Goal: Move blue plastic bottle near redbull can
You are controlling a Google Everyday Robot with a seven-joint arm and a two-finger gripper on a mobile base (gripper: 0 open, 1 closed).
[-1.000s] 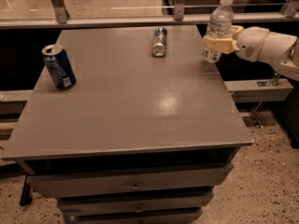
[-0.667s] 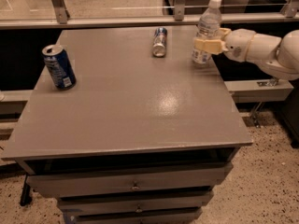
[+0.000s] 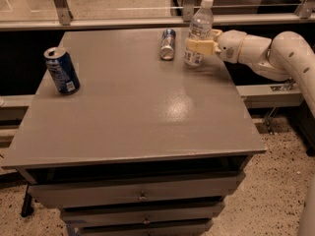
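The blue plastic bottle [image 3: 199, 29], clear with a white cap, stands upright right of centre near the far edge of the grey table [image 3: 133, 107]. My gripper [image 3: 199, 45] reaches in from the right and is shut on the bottle's middle. The redbull can [image 3: 168, 44], slim and silver-blue, lies on its side just left of the bottle, a short gap between them.
A wider dark blue soda can [image 3: 61, 70] stands upright near the table's left edge. A rail and glass partition [image 3: 123, 21] run behind the table. Drawers [image 3: 142, 196] sit under the tabletop. My white arm [image 3: 275, 53] extends past the table's right edge.
My gripper has carried the bottle leftward along the table's far edge, from the right corner to just beside the redbull can. The cans have not moved.
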